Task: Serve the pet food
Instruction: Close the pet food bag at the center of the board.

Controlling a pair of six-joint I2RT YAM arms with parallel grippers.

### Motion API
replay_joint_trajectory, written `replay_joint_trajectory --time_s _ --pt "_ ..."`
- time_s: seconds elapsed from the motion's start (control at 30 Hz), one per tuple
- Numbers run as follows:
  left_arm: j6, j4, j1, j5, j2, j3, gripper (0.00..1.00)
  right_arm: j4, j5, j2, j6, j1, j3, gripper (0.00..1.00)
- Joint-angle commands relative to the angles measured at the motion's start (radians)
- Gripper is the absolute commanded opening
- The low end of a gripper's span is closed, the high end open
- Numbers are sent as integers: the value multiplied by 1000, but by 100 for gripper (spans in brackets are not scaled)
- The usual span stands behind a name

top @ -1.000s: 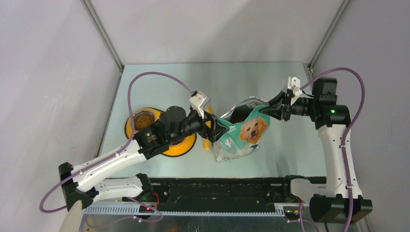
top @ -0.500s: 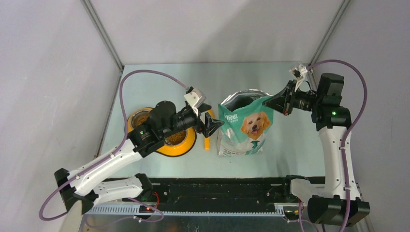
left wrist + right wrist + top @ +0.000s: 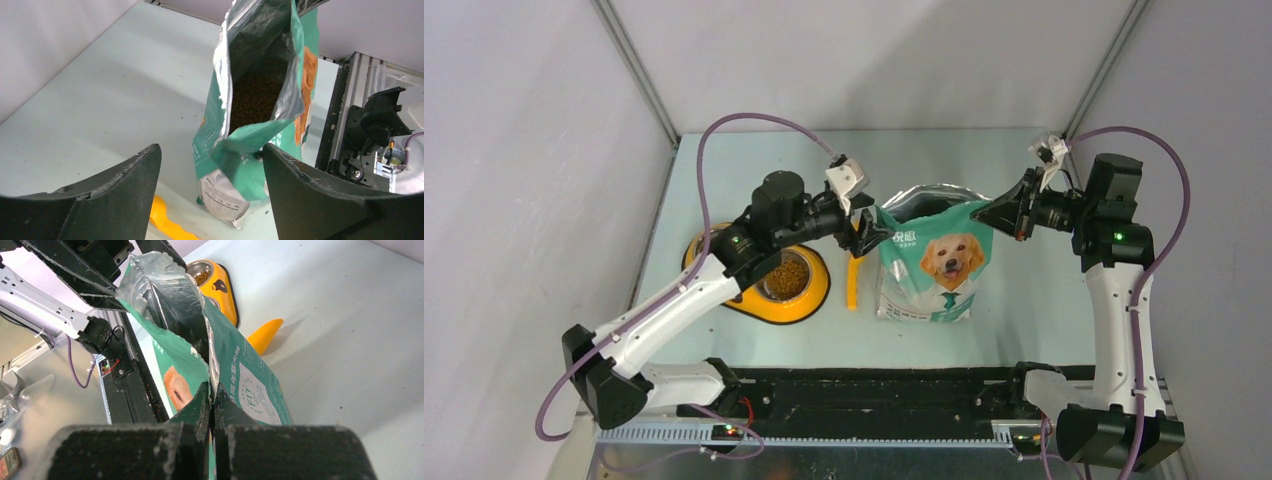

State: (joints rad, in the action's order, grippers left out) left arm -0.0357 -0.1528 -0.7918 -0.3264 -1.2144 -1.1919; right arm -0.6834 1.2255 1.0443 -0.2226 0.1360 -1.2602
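Pet food (image 3: 255, 95) is mostly inside the bag (image 3: 934, 270): brown kibble shows deep down the open mouth, straight ahead of the left jaws. Some kibble is already in one bowl (image 3: 786, 277) of the yellow feeder (image 3: 821, 297), which sits behind and below the left jaws. The feeder's other bowl is mostly hidden under the left arm, so its fill cannot be told.

The bag stands upright on the bench (image 3: 754, 170) with its mouth gaping. The right jaws are closed tight and pinch the top edge of the bag at the corner on their side, holding it up. The left jaws are wide apart with nothing held. The bag's near lip sits in the gap between them and touches neither finger, as far as the left wrist view shows.

The orange scoop (image 3: 854, 285) lies flat on the bench below the left jaws, between feeder and bag and just beside the bag. Neither jaws are on it.

Judgement: the task is partway done. One bowl has a portion and the bag is open and steadied. Likely left to do: the left jaws take the lip or the scoop and move more kibble to the feeder. Whether the served portion is enough cannot be told.
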Motion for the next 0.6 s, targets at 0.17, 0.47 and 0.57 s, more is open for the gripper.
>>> replay_joint_trajectory --time_s 0.17,0.47,0.57 --pt "-47 46 58 -37 197 146 91 157 174 -59 -12 18 -68 0" --pt "-86 13 88 -182 61 30 92 165 154 -65 2 -4 -68 0" --pt "-106 -25 88 -239 12 -21 90 180 152 -69 20 -6 -68 0"
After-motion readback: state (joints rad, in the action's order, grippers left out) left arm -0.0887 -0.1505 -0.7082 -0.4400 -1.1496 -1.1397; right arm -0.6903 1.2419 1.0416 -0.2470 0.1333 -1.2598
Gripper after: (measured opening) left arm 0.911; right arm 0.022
